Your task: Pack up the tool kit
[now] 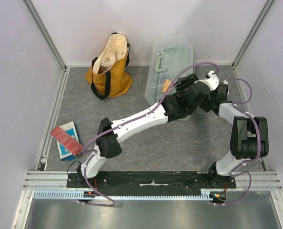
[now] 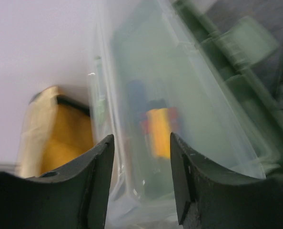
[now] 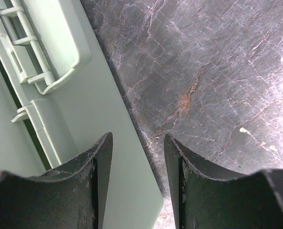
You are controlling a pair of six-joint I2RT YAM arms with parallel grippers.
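While left gripper and right gripper hang parted and empty, toolbox lies just ahead, long axis running away from them; left one faces clear lid.

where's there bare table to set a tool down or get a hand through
Bare table lies between the mustard bag, the booklet and the left arm; a second patch sits between both arms, nearer than the toolbox. The toolbox's near end is crowded: the left arm and right arm meet there.
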